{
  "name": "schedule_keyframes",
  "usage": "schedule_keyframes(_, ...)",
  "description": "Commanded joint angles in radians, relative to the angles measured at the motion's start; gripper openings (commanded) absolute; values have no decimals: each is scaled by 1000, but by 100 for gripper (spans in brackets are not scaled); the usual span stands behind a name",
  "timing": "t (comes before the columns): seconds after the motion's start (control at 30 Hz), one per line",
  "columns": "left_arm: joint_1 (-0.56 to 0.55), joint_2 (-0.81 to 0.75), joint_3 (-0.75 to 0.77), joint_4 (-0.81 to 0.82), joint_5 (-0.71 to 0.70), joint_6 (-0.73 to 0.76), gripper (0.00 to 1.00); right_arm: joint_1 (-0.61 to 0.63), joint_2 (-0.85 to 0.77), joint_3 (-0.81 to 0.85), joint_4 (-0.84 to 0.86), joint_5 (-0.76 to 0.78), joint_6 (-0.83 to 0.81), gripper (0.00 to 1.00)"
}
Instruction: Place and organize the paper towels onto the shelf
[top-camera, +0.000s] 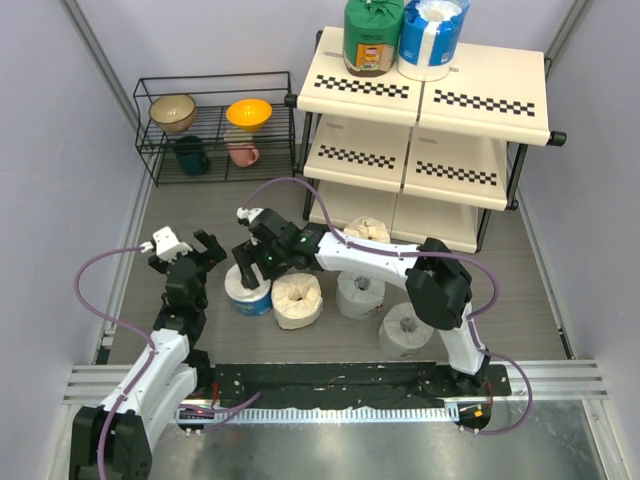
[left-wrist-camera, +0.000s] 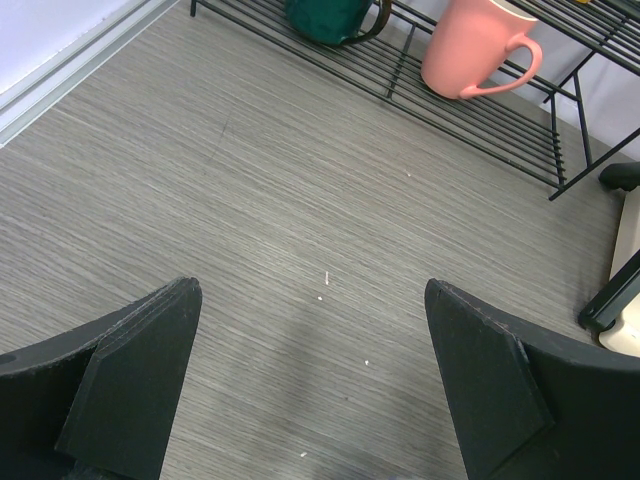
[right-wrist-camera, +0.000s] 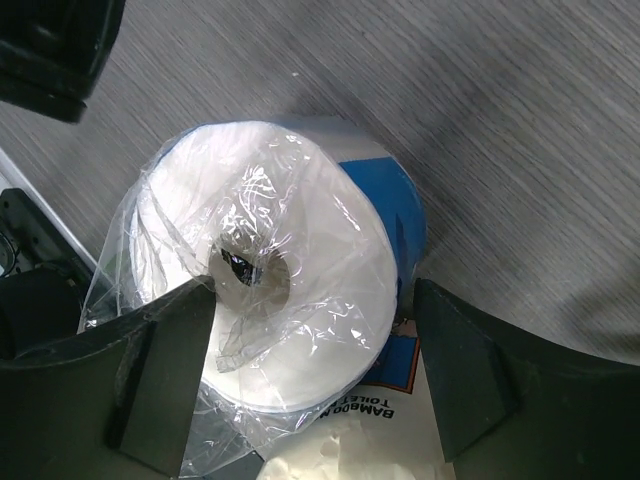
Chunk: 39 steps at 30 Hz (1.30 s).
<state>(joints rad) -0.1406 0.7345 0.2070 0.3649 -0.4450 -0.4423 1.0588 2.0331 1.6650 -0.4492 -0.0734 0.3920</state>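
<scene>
1. Now, our right gripper (right-wrist-camera: 312, 290) hangs over the blue-and-white wrapped roll (right-wrist-camera: 270, 300) with its jaws wide apart. One finger stands at each side of the roll, and as far as we can see nothing is gripped yet.
2. This roll stands upright on the table (top-camera: 200, 210), close to the right of the left arm, with a cream roll (top-camera: 297, 300) just beside it. Two grey-white rolls (top-camera: 360, 293) stand further to the right, and a second cream roll (top-camera: 367, 232) sits at the foot of the shelf (top-camera: 480, 110).
3. The top tier of the shelf already carries the green-wrapped roll (top-camera: 373, 35) and another blue-and-white roll (top-camera: 432, 35), side by side.
4. We judge the step in hand to be the grasp. To do it well, we should centre the jaws on the hollow core and lower them until the pads reach the middle of the roll's height.
5. The plastic wrap is loose and crinkled and probably slippery, so we should close on the firm body of the roll and not on a fold of film.
6. Because the cream roll is so near, a straight lift upward first seems safer to us — only then the carry toward the shelf.
7. Our left gripper (left-wrist-camera: 310, 290) is open and holds nothing. It points at bare table, with a pink mug (left-wrist-camera: 470, 50) on the black wire rack (left-wrist-camera: 480, 130) ahead of it.
</scene>
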Motion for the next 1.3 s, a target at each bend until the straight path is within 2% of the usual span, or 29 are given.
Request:
schedule_keyframes(0.0, 3, -9, 5, 28, -20, -9, 100, 6, 33, 38, 7, 69, -4, 82)
schedule_keyframes(0.23, 3, -10, 5, 28, -21, -10, 100, 6, 64, 35, 4, 103, 4, 77)
schedule_keyframes(0.5, 3, -10, 5, 28, -21, -10, 100, 6, 21, 4, 40, 51, 10, 78)
schedule_keyframes(1.27, 4, -15, 2, 28, -26, -12, 100, 6, -76, -28, 122, 27, 33, 79)
